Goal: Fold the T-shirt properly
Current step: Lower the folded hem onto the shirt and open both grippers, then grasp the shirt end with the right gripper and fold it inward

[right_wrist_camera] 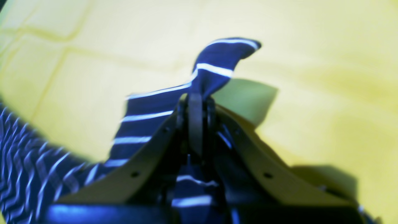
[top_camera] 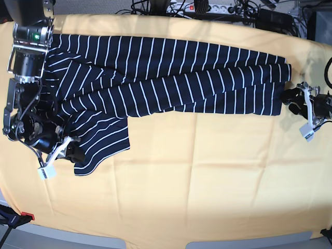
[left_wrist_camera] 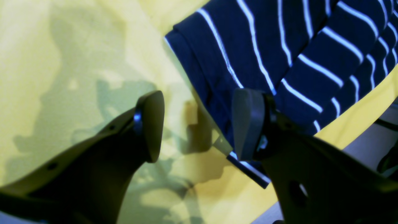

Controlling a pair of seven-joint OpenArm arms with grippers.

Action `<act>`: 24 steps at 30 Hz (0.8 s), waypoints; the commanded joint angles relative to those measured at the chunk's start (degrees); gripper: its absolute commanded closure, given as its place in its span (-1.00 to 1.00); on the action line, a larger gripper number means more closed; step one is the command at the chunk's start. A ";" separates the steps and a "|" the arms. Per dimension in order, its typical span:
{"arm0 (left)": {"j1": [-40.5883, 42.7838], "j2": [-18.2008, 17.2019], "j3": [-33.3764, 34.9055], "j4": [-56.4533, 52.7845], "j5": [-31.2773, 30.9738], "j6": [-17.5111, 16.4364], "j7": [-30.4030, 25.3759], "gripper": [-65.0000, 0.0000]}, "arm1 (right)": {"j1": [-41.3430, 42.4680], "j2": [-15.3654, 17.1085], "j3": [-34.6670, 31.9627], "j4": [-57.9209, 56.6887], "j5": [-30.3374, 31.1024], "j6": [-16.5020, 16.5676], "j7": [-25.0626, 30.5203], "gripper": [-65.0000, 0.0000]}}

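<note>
Jaws of my right gripper were pressed together on a corner of the T-shirt, at its sleeve end. Jaws of my left gripper stood wide apart at the hem corner, holding nothing. Navy striped T-shirt lay spread across the yellow-orange cloth, partly folded along its length, between both my grippers.

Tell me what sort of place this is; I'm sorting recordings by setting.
Probably a robot lab workbench: a table under a yellow cloth, a striped T-shirt spread on it, and a power strip with tangled cables along the far edge.
</note>
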 commanded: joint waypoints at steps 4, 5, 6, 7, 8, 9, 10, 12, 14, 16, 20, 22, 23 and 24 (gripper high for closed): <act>-1.77 -1.73 -0.94 0.31 -0.52 -0.32 -1.25 -0.11 | -6.08 3.21 0.35 14.03 3.67 0.30 -0.37 1.00; -2.12 -1.75 -0.94 0.31 -0.37 -0.32 -1.25 -0.11 | -8.00 3.74 0.35 16.92 3.63 0.30 -0.70 1.00; -2.51 -1.75 -1.03 0.31 -0.15 -0.32 -1.25 -0.11 | -9.99 4.42 0.35 19.39 3.65 0.30 -1.01 1.00; -2.99 -1.75 -1.16 0.28 -0.11 -0.32 -1.27 -0.11 | -11.96 5.03 0.35 21.70 3.65 0.30 -1.09 1.00; -3.45 -1.77 -1.25 0.28 -0.13 -0.32 -1.27 -0.11 | -13.90 5.60 0.35 23.74 3.76 0.30 -1.07 1.00; -4.09 -1.77 -1.27 0.28 -0.13 -0.32 -1.27 -0.11 | -15.80 6.23 0.35 25.70 4.17 0.30 -1.09 1.00; -4.59 -1.77 -1.29 0.31 -0.13 -0.32 -1.42 -0.11 | -17.59 6.88 0.35 27.50 5.16 0.30 -1.29 1.00; -5.66 -1.77 -1.31 0.31 -0.13 -0.32 -1.60 -0.11 | -20.87 8.39 0.35 30.99 6.91 0.30 -2.58 1.00; -6.51 -1.77 -1.31 0.28 -0.13 -0.32 -1.64 -0.11 | -23.71 10.01 0.35 34.34 8.44 0.30 -4.79 1.00; -7.17 -1.77 -1.31 0.31 -0.13 -0.32 -1.64 -0.11 | -26.32 11.47 0.37 37.24 9.66 0.30 -6.71 1.00; -7.72 -1.77 -1.31 0.28 -0.15 -0.32 -1.66 -0.11 | -30.95 13.64 0.42 42.62 9.60 0.30 -8.55 1.00; -7.65 -1.77 -1.31 0.28 -0.13 -0.32 -1.64 -0.11 | -32.94 14.38 0.48 44.74 9.60 0.30 -9.86 1.00; -7.67 -1.77 -1.31 0.28 -0.13 -0.32 -1.64 -0.11 | -33.86 14.69 0.48 45.55 9.60 0.30 -10.88 1.00; -7.69 -1.77 -1.31 0.28 -0.11 -0.32 -1.64 -0.11 | -34.69 14.91 0.48 46.18 9.60 0.30 -12.04 1.00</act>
